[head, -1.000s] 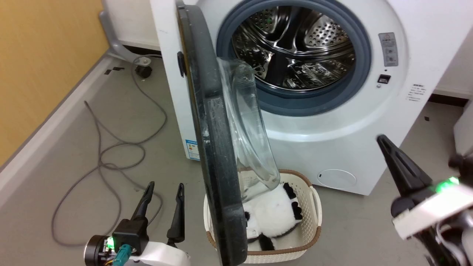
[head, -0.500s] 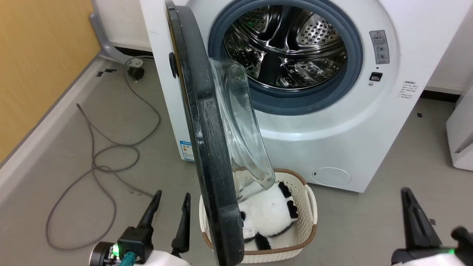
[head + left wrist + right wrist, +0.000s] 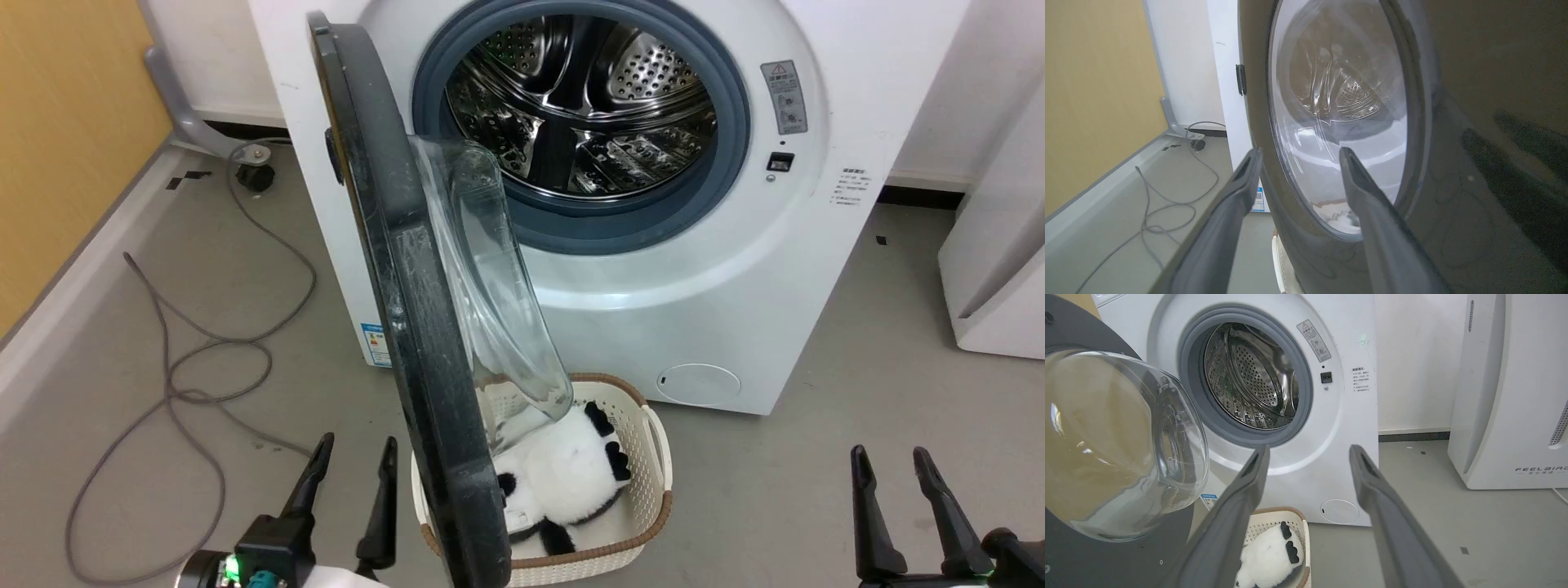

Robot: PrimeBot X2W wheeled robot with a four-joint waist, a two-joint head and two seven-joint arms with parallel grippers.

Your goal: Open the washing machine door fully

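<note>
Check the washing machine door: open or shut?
Open: the washing machine door stands swung out, clear of the grey gasket, with the steel drum exposed.

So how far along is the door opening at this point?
Done: the washing machine door is unlatched and swung out, standing edge-on to the head camera, with the drum exposed. In hand: nothing; the left gripper and right gripper are both open, holding nothing. Left: possibly a further push, since the door stands roughly square to the washing machine front rather than folded back.
</note>
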